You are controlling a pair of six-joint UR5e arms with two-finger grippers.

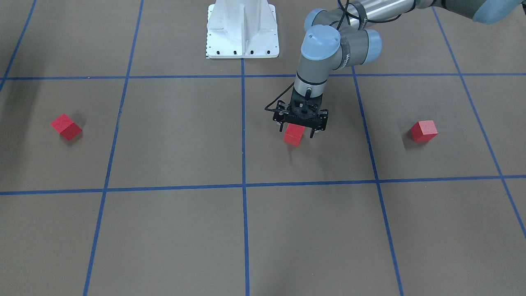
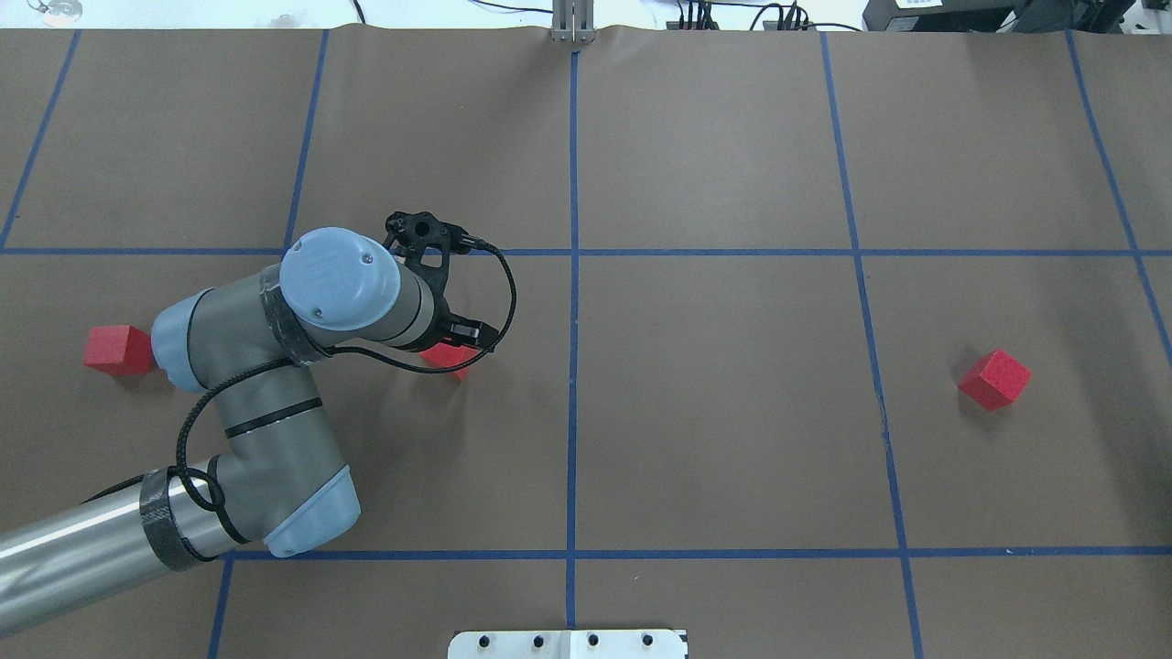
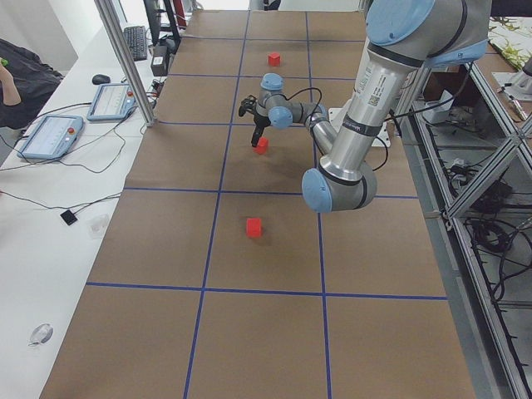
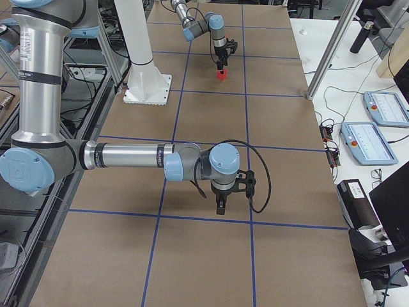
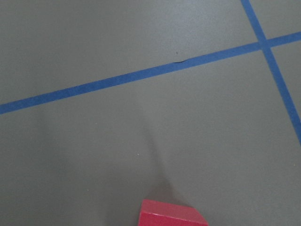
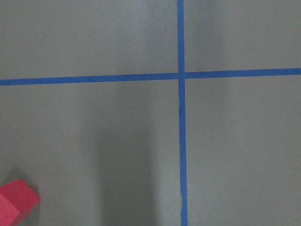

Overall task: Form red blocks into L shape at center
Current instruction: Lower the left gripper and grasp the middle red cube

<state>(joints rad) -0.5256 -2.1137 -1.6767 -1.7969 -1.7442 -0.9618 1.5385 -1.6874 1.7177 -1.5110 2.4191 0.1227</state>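
The left pincer (image 1: 296, 132) points straight down with its jaws wide, one finger on each side of the middle block (image 1: 294, 135). In the front view a slim gap shows between the block and at least one finger, so it straddles the block rather than gripping it. This red cube appears to sit on the worktop (image 1: 176, 135), with a faint shadow just beneath it. In the left wrist view only the cube's top edge shows, at the bottom of the picture.

The middle block lies a little to the robot's left of the long blue tape line (image 1: 243, 131) that runs out from the robot's white base (image 1: 242, 31). It is well apart from the centre crossing (image 1: 243, 187), on the robot's side of it.

The left block (image 1: 423, 131) sits farther out on the robot's left, in the next grid square, turned at an angle to the lines. In the overhead view the left arm (image 2: 275, 403) partly covers it. The right block (image 1: 66, 126) rests well apart on the robot's right, two squares over, also turned at an angle.

The right pincer (image 4: 220, 208) hangs fingers-down over the worktop at its far right end, near a blue line. I cannot tell whether it is wide or narrow.
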